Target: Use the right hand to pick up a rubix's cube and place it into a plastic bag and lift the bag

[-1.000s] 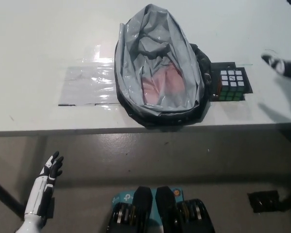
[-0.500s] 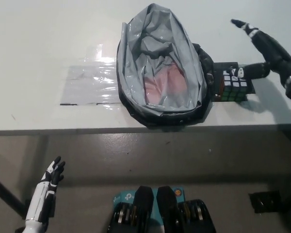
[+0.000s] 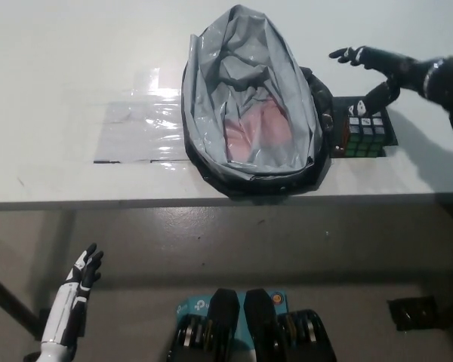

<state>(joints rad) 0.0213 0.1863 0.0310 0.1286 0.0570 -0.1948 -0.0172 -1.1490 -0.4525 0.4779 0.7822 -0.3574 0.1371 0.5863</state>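
The Rubik's cube (image 3: 362, 136) sits on a small black mat (image 3: 386, 130) on the white table, just right of the bag. The grey plastic bag (image 3: 249, 105) lies open in the table's middle, its mouth facing up and pinkish inside. My black right hand (image 3: 377, 72) hovers open over the cube, fingers spread, one fingertip close to the cube's top, nothing held. My white left hand (image 3: 79, 279) rests open low at the lower left, below the table edge.
A clear plastic sheet (image 3: 140, 132) lies flat on the table (image 3: 75, 60) left of the bag. The table's front edge (image 3: 136, 204) runs across the middle of the picture, with grey floor below.
My right hand has come in from the right edge and swung over the cube, its fingers now reaching left above it. The left hand barely moved.
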